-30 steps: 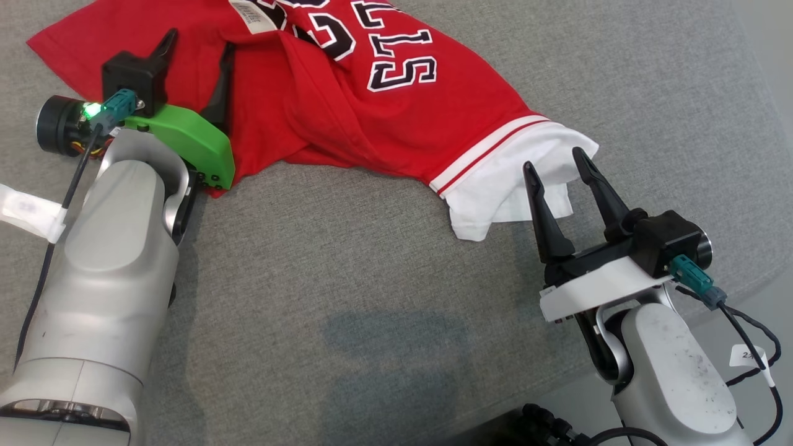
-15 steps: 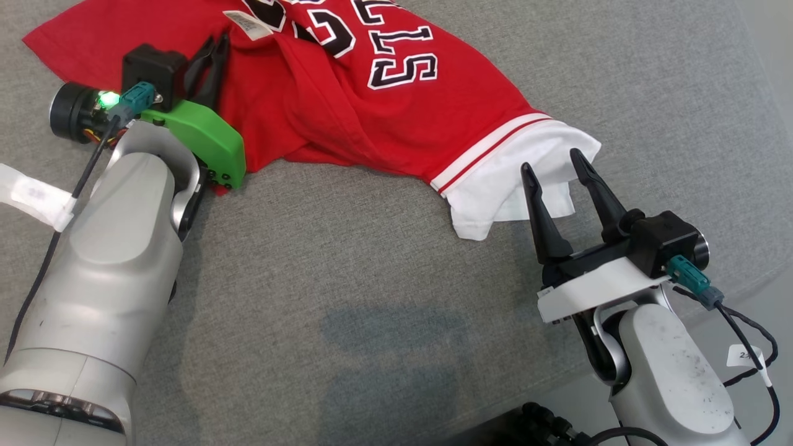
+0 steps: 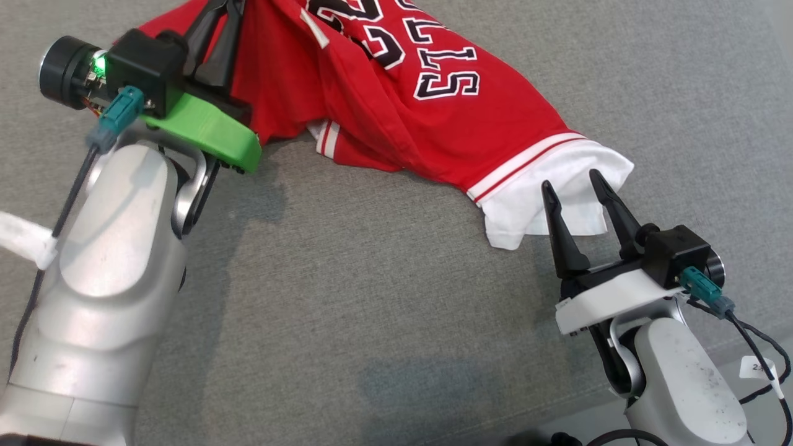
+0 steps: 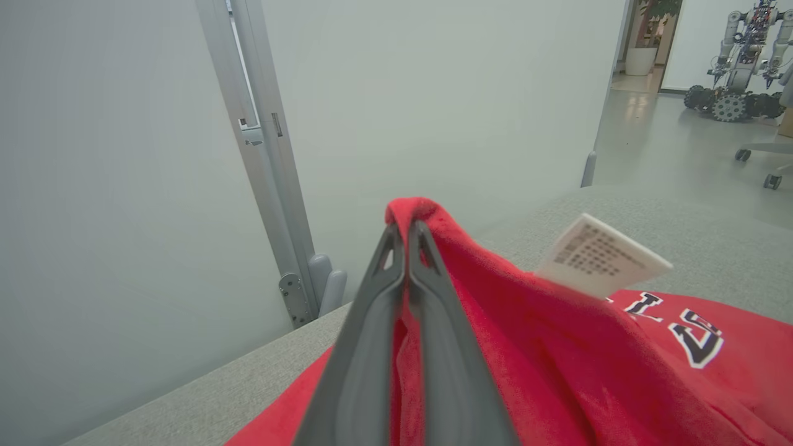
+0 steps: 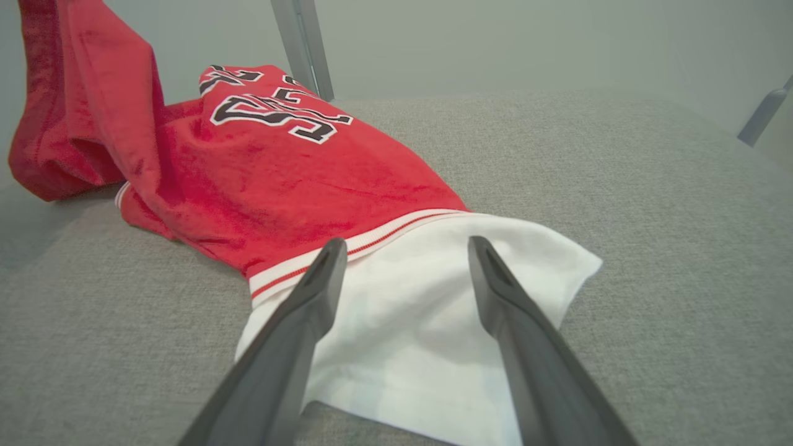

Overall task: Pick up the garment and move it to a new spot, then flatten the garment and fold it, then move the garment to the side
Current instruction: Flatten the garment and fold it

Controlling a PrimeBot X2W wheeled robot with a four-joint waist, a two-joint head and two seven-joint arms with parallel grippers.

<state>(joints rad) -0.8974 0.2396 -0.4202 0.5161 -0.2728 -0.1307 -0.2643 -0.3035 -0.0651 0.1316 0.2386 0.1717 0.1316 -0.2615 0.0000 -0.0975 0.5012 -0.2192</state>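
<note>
On the grey pad [image 3: 372,279] in front of me lies the jersey [image 3: 433,118], red with black-and-white letters and a white sleeve [image 3: 526,210] at its near right end. My left gripper [image 3: 218,25] is at the jersey's far left end, fingers pressed together with a fold of red cloth pinched between them. In the left wrist view the cloth bunches over the tips of that gripper [image 4: 403,226] and falls away to the right, where a pale label [image 4: 601,254] sticks up from it. That end is raised off the pad. In the right wrist view it hangs as a red drape at the upper left, and the rest of the jersey [image 5: 297,179] slopes down to lie flat.

My right gripper [image 3: 570,179] is at the sleeve, fingers spread wide and holding nothing. Seen from its own wrist, the right gripper [image 5: 407,243] frames the sleeve [image 5: 403,310] with one finger on each side, just short of the red-and-white striped band. Whether the tips touch the cloth I cannot tell.
</note>
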